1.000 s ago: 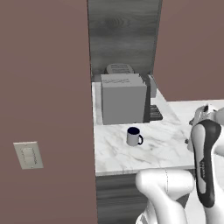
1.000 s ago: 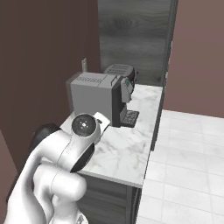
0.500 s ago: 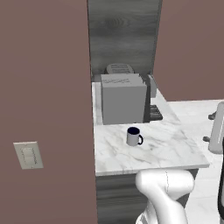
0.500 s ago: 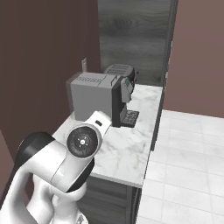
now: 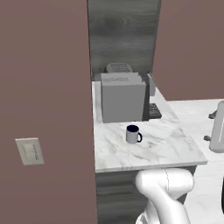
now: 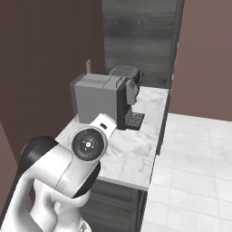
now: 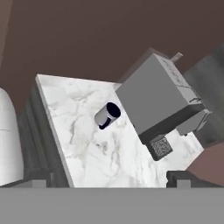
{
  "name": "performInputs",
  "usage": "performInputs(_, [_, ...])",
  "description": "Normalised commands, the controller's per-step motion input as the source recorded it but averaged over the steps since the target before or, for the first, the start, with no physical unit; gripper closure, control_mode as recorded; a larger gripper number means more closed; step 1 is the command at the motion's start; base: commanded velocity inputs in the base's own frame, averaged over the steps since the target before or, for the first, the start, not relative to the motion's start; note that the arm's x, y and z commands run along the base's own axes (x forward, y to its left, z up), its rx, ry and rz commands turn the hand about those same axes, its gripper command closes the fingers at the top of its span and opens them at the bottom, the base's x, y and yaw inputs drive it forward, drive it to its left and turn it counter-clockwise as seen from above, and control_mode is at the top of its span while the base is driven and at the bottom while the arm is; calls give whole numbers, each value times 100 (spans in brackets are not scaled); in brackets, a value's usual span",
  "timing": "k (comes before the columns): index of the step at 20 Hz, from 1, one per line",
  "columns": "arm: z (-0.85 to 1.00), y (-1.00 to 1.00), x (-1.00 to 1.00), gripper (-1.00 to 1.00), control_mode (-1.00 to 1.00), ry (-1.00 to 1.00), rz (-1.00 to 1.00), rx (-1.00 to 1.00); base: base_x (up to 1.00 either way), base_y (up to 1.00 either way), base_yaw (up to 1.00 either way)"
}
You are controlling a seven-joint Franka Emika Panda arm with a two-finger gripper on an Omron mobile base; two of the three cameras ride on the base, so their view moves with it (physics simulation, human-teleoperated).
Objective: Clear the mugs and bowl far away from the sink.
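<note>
One mug [image 5: 132, 134], white-grey with a dark navy inside and handle, stands alone on the marble counter [image 5: 162, 144] in front of the grey coffee machine [image 5: 122, 96]. In the hand view the mug [image 7: 108, 115] appears tilted by the camera's roll, well ahead of my gripper [image 7: 111, 178]. The gripper is open, its two dark fingertips [image 7: 38, 178] spread wide with nothing between them, hovering off the counter's edge. The bowl and the sink are out of view.
The coffee machine [image 7: 155, 94] with its drip tray [image 7: 159, 146] fills the counter's back. A brown wall with a switch plate [image 5: 29, 151] bounds the left, and a dark wood panel [image 5: 122, 35] the back. Tiled floor [image 6: 195, 172] lies right of the counter [image 6: 131, 154].
My arm has swung to the right, almost leaving the left base view, and its elbow has dropped lower and closer in the right base view. The mug has not moved.
</note>
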Motion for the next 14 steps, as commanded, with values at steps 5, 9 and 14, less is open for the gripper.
performInputs(5, [0, 0, 0, -100, 100, 0, 0, 0, -99, -7, 0])
performInputs(9, [0, 0, 0, -100, 100, 0, 0, 0, -100, -13, 0])
performInputs(14, [0, 0, 0, -100, 100, 0, 0, 0, -100, -11, 0])
